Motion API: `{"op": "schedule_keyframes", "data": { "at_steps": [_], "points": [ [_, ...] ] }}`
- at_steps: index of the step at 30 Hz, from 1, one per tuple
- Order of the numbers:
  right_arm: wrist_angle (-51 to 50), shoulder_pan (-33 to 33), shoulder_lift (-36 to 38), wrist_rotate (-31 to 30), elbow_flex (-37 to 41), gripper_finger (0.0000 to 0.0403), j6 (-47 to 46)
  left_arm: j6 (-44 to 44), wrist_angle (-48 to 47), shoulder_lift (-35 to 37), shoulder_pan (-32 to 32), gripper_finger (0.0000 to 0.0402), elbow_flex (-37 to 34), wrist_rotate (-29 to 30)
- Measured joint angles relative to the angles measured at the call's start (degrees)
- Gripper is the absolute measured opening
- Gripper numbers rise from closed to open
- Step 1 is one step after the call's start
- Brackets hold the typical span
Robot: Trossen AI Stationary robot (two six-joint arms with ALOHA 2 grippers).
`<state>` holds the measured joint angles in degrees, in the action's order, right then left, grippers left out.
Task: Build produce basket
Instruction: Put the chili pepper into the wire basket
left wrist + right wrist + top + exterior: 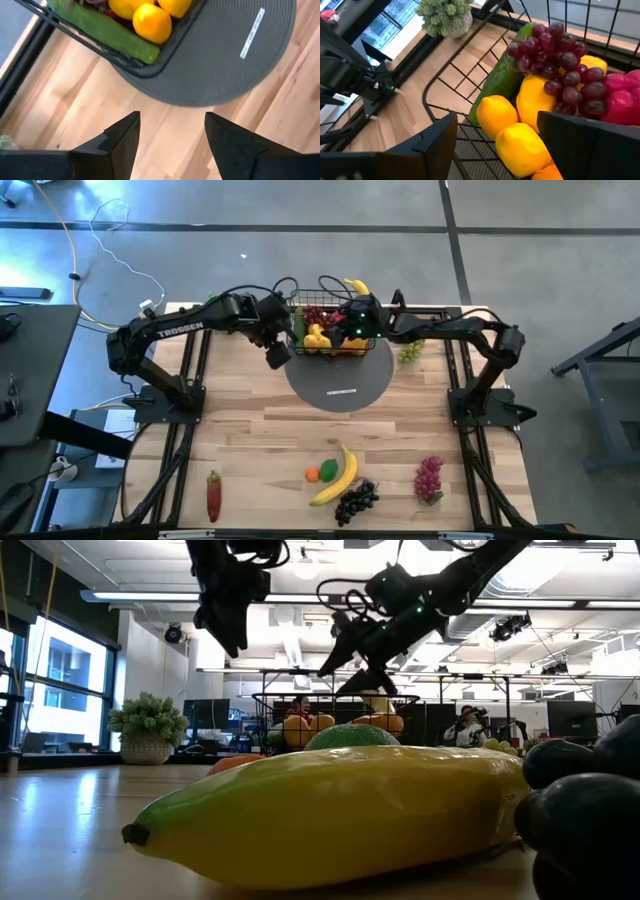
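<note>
The black wire basket (328, 330) sits at the top middle of the high view, on the far edge of a round grey mat (340, 385). It already holds lemons (512, 132), a long green cucumber (502, 82), purple grapes (560, 62) and a red pepper (625, 97). The right gripper (352, 328) hangs right over the basket with its fingers apart and nothing between them. The left gripper (277, 352) waits just left of the basket, over the mat's edge, fingers apart and empty too.

More produce lies well apart from both arms, at the bottom of the high view: a banana (338, 476), an orange (313, 474), a lime (328, 469), black grapes (356, 500), more purple grapes (429, 476) and a red pepper (213, 493). The banana's long side runs from upper right to lower left. I think the right arm is a bit nearer to it.

The fruits look smooth, shiny and hard, like plastic toys. The basket is thin open wire. The mat looks ribbed and soft, and the table (250, 440) is pale wood
</note>
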<state>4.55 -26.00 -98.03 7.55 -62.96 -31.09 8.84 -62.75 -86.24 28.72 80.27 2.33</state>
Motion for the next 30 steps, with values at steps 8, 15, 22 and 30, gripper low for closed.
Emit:
{"op": "schedule_keyframes", "data": {
  "at_steps": [8,15,22,30],
  "points": [
    [-5.62,0.60,5.93,-0.04,0.00,0.0255,0.11,-3.13,-2.60,0.00,-1.51,0.0213,0.00,0.00],
    [-10.04,3.03,10.41,-2.82,0.00,0.0255,0.04,-6.47,-9.14,0.00,-1.73,0.0213,0.00,0.02],
    [-12.54,4.90,11.25,-9.69,0.00,0.0255,-0.32,-4.56,-15.30,0.00,-4.96,0.0213,0.00,0.00],
    [-15.99,6.35,11.25,-10.57,0.00,0.0255,0.14,6.85,-18.20,0.40,-11.93,0.0213,0.00,0.09]
  ]
}}
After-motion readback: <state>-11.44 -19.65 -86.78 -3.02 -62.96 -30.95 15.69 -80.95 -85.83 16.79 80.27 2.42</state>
